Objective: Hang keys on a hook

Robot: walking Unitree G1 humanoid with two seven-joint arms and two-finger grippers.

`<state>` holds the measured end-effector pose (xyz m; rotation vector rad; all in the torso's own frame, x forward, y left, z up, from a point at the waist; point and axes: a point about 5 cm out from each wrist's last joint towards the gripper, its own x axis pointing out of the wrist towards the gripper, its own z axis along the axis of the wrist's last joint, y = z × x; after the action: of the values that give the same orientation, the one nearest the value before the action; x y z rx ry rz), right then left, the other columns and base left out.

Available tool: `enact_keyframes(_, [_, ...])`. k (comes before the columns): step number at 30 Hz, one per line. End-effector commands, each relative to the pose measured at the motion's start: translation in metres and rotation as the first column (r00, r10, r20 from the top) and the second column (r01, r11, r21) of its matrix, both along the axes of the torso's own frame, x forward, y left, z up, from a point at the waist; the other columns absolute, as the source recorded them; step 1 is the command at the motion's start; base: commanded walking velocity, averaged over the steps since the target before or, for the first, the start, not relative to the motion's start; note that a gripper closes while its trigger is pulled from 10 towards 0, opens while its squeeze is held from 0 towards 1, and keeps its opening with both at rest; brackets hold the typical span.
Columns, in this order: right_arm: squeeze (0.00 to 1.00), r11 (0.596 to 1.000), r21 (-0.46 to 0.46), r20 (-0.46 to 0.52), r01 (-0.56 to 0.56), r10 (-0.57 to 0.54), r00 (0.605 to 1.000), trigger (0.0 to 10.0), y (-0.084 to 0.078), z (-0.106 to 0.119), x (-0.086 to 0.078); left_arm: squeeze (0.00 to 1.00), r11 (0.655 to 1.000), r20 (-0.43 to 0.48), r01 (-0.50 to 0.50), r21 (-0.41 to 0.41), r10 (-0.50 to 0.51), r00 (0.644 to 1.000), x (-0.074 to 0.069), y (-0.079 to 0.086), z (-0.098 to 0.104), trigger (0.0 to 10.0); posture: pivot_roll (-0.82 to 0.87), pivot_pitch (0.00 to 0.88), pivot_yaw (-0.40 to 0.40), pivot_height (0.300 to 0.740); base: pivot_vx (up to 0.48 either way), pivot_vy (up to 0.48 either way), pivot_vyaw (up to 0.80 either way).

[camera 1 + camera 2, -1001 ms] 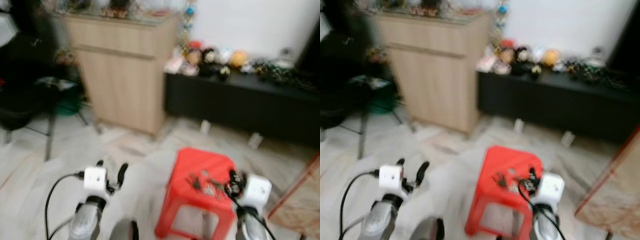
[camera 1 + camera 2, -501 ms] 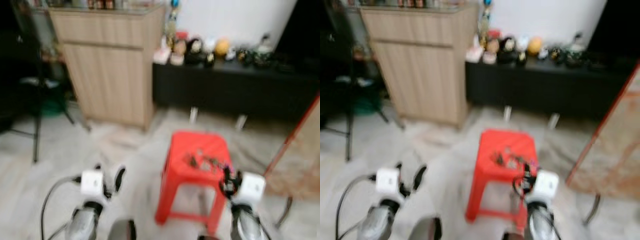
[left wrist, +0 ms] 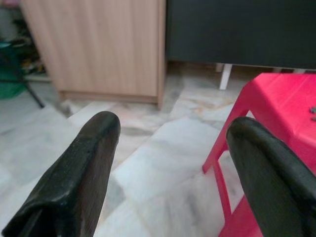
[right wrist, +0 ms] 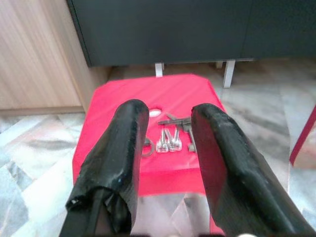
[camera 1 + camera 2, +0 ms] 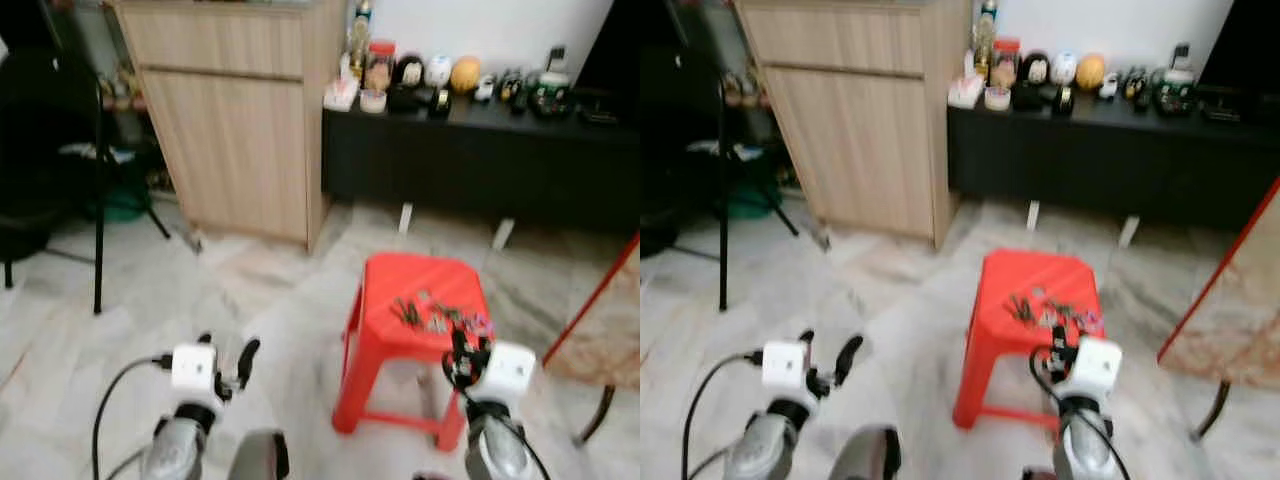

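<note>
right end effector [image 4: 170,143] parted, empty | keys [image 4: 170,138] apparently on stool [image 4: 123,98]

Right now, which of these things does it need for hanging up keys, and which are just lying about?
Needed: keys on the red stool; right gripper, fingers open, facing them.

Lying about: wooden cabinet, black bench with jars and toys, black chair.

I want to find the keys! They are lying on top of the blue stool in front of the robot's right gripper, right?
Almost. The keys do lie on top of a stool in front of the right gripper, but the stool is red, not blue. The right wrist view shows this best, with the keys on the red seat between the gripper's open black fingers.
</note>
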<state>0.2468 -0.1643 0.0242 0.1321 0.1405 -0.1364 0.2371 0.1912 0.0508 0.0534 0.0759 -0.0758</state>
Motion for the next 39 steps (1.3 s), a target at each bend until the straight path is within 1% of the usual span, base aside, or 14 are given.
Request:
enact_keyframes(1, [0.0, 1.0, -0.017, -0.001, 0.018, -0.018, 1.0, 10.0, -0.0083, 0.0009, -0.0002, 0.0, 0.999, 0.016, 0.033, -0.021, -0.032, 0.999, 0.0041, -0.0115, 0.0033, 10.0, 0.03, 0.001, -0.045, 0.626, 0.337, 0.0, 0.0])
enact_keyframes(16, [0.0, 1.0, -0.012, -0.006, 0.01, -0.01, 1.0, 10.0, -0.0066, -0.0001, -0.0003, 0.0, 0.999, 0.017, 0.029, -0.017, -0.029, 0.999, 0.0037, -0.012, 0.0032, 10.0, 0.03, 0.001, -0.048, 0.626, 0.341, 0.0, 0.0])
enact_keyframes(31, [0.0, 1.0, -0.012, -0.008, 0.002, -0.002, 1.0, 10.0, -0.0067, -0.0004, 0.0001, 0.0, 0.999, 0.012, 0.033, -0.005, -0.033, 0.999, 0.0037, -0.0121, 0.002, 10.0, 0.03, 0.001, -0.047, 0.626, 0.0, 0.0, 0.0])
enact_keyframes(37, [0.0, 0.999, -0.031, -0.01, -0.01, 0.01, 1.0, 10.0, -0.0066, -0.0001, 0.0003, 0.0, 0.999, 0.014, 0.037, 0.005, -0.037, 0.999, 0.0035, -0.0123, 0.0023, 10.0, 0.03, 0.002, -0.047, 0.626, 0.0, -0.366, 0.0])
enact_keyframes(39, [0.0, 0.999, -0.038, -0.008, -0.018, 0.018, 1.0, 10.0, -0.006, 0.0001, 0.0004, 0.0, 0.999, 0.014, 0.038, 0.007, -0.038, 0.999, 0.0035, -0.0125, 0.0023, 10.0, 0.03, 0.002, -0.047, 0.626, 0.0, -0.401, 0.49])
